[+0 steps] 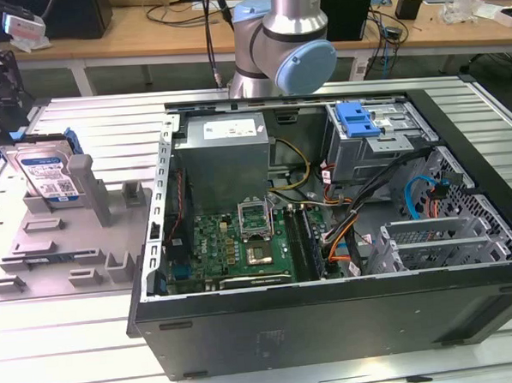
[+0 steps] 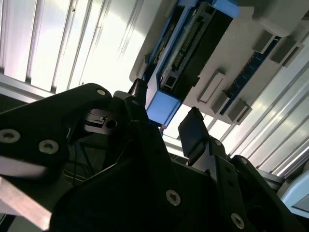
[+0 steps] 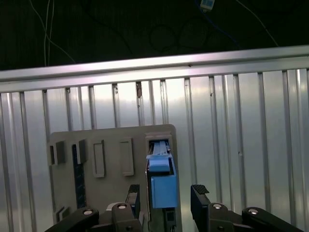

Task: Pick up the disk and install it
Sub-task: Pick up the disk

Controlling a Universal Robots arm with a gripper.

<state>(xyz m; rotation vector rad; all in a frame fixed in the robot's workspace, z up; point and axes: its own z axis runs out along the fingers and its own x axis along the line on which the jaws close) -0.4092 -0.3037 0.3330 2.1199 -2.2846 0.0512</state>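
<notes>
- We see the disk (image 1: 49, 172) standing upright in the grey holder (image 1: 62, 262), on the exterior view's left of the open computer case (image 1: 332, 325).
- In the first wrist view, the gripper (image 3: 166, 192) is spread, its fingers (image 3: 200, 193) either side of the disk's blue end, not touching.

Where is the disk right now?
The disk stands on edge in the grey holder at the exterior view's left, outside the open computer case; in the first wrist view the open claw straddles it.
</notes>
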